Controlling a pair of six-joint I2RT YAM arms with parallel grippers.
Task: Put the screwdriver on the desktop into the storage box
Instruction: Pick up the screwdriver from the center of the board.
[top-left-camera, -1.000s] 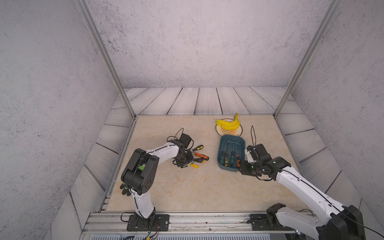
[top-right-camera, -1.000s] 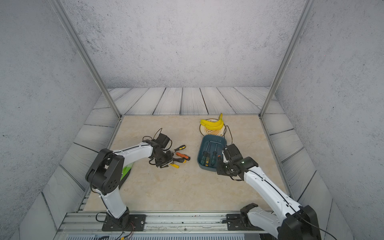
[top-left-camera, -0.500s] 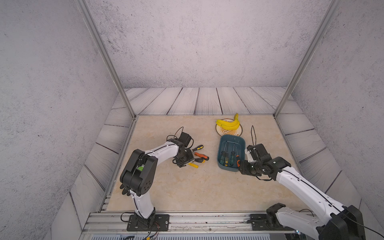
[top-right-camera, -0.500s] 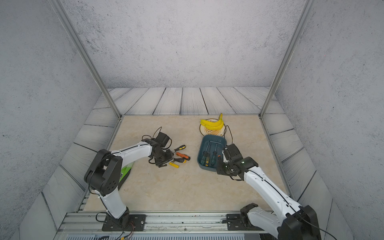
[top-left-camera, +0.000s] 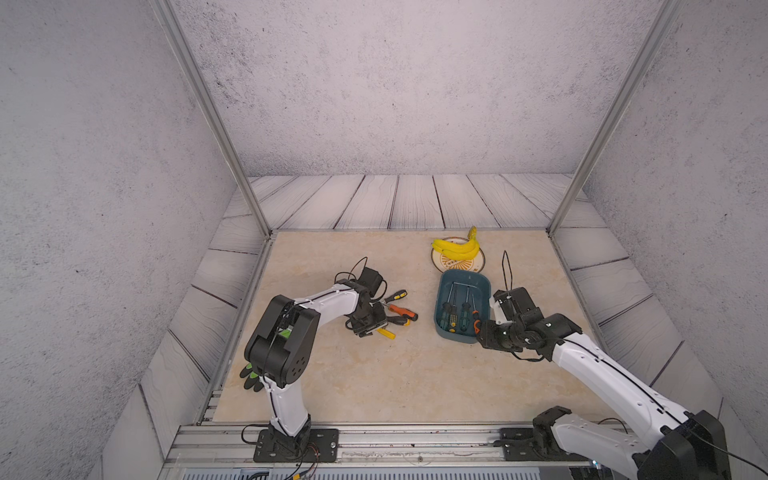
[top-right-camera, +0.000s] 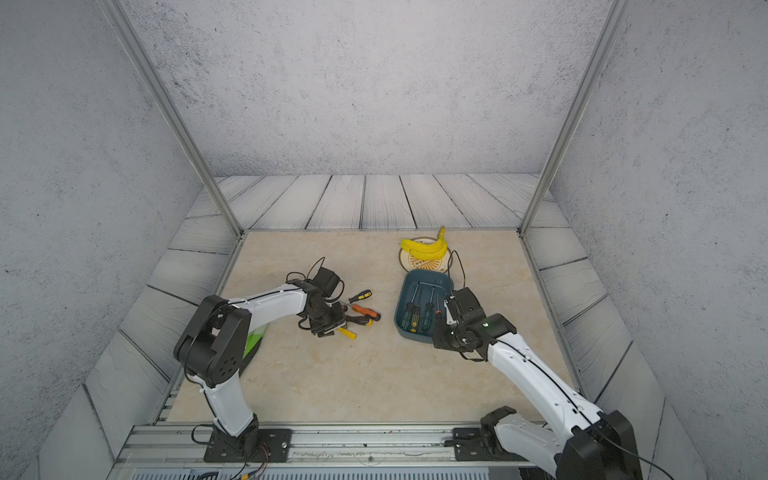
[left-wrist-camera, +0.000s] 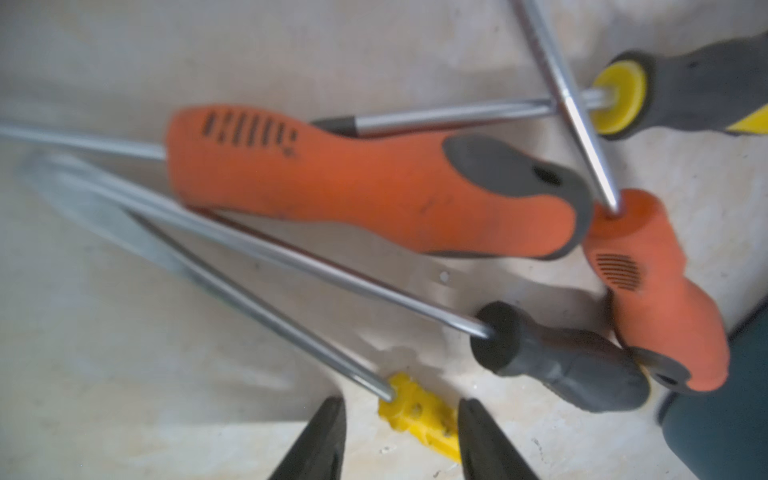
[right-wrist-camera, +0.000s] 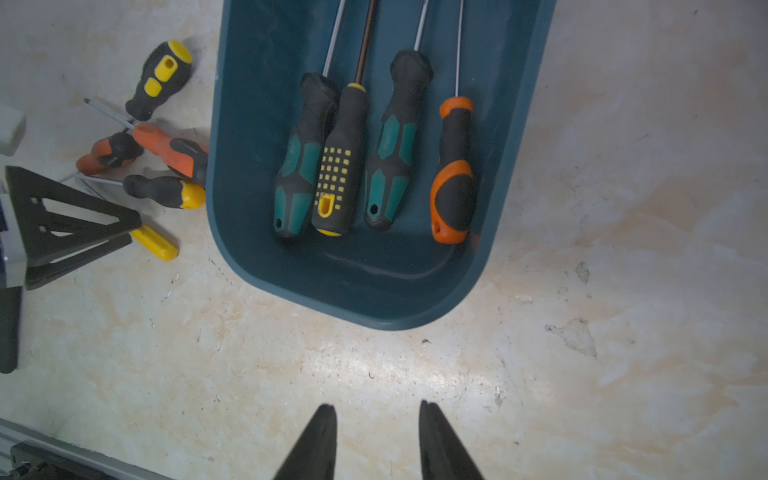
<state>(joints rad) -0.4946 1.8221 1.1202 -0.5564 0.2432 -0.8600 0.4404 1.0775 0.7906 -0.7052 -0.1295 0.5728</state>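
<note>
Five screwdrivers (top-left-camera: 392, 316) lie crossed in a heap on the desktop (top-left-camera: 374, 374), just beside the storage box (top-left-camera: 461, 337) but outside of it. Four others (right-wrist-camera: 374, 145) lie side by side inside the box. My left gripper (left-wrist-camera: 401, 401) is low over the near edge of the heap. Its jaws are apart and hold nothing, with one finger on each side of the small yellow screwdriver (left-wrist-camera: 419, 415). The handle lies flat on the desktop, slanted across the gap and not square to it.

I think this is the first danger: if I close now, the fingers may catch only the corners, and the handle can turn and slip out. It is also thin and low, so my fingertips may scrape the desktop.

The second danger is the heap itself. The thin shaft runs close beside the shaft of the black-handled screwdriver (left-wrist-camera: 561, 365), toward the big orange screwdriver (left-wrist-camera: 374, 183). Whether they touch I cannot tell. A fast lift could drag these neighbours.

Later, the long shaft may strike the box rim. My right gripper (right-wrist-camera: 376, 404) hangs open and empty over bare desktop near the end of the box, so I must not cross it.
</note>
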